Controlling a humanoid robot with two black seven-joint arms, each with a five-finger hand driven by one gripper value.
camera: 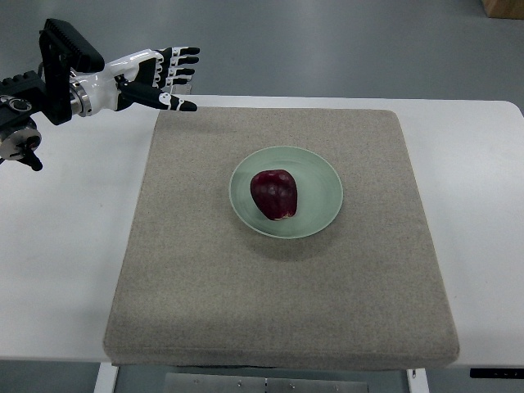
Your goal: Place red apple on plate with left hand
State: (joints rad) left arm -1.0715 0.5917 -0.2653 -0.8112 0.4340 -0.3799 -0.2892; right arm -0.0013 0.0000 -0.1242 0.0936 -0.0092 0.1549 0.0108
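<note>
A single camera looks steeply down from the robot's side, set high enough to take in the whole mat [282,237] and most of the table [65,246] — the left hand [160,78] sits at its upper-left corner.

No text, label, brand, number or sign can be read anywhere in the top view, on any thing or surface shown.

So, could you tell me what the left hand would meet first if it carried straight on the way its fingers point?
Probably nothing: the open left hand points rightward along the far edge of the beige felt mat, well clear of the dark red apple; height is unclear.
</note>
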